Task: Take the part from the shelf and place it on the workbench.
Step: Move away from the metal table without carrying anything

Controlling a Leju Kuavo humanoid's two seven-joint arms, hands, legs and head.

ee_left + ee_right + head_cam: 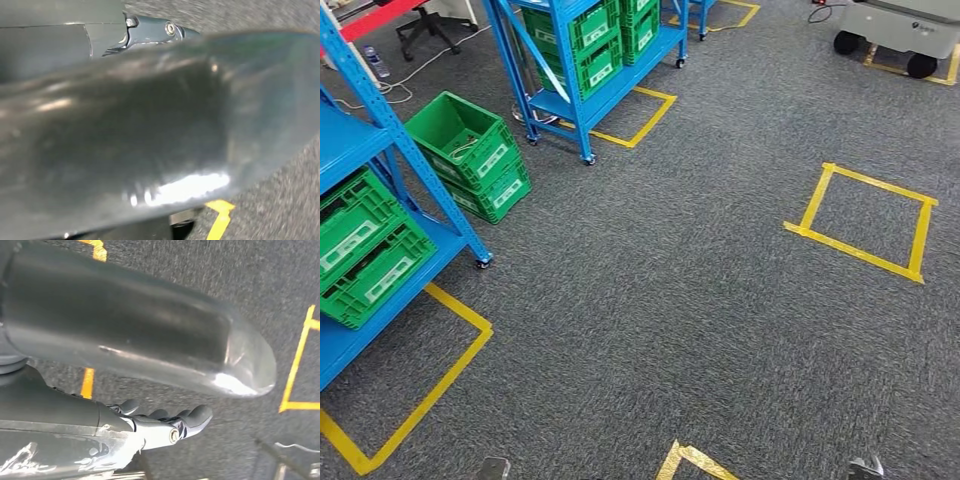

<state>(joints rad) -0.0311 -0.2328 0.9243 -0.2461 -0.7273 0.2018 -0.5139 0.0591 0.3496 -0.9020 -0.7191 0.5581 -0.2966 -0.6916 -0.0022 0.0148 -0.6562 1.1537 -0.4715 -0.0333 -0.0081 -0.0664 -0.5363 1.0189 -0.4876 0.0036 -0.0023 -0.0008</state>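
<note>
While our arms hang low, the blue shelf (365, 150) with its green crates (365, 250) lies ahead to our left, so the left arm is nearer. We cannot make out the part itself. Our right hand (166, 425) holds nothing, fingers straight; the left hand's (151, 27) state we cannot tell.

Head view: high, angled forward and down over grey carpet (682, 300), wide and distant; blue shelf (365, 150) with green crates (365, 250) at the near left. Left wrist view: very close, blurred, facing down at carpet with yellow tape (220, 215). Right wrist view: close behind the right hand (170, 425), facing down. All three share the carpet and yellow tape lines (863, 225).
</note>
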